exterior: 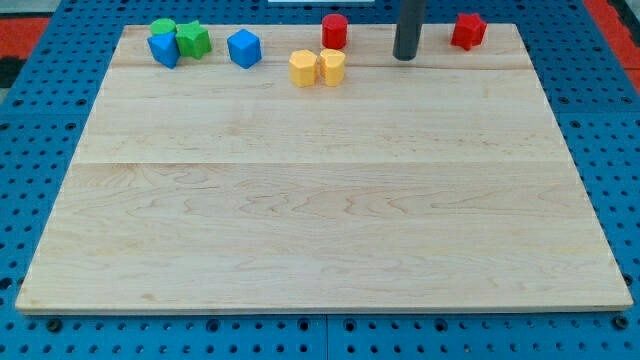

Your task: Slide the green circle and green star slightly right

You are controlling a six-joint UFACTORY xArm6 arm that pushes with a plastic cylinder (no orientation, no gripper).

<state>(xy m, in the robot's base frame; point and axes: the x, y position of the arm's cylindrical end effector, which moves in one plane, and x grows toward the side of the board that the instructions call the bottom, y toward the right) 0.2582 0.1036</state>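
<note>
The green circle sits at the board's top left, just behind a blue block. The green star stands right beside them, on their right. My tip rests on the board near the top edge, far to the right of both green blocks, between the red cylinder and the red star.
A blue cube-like block lies right of the green star. Two yellow blocks sit side by side below the red cylinder. The wooden board lies on a blue pegboard.
</note>
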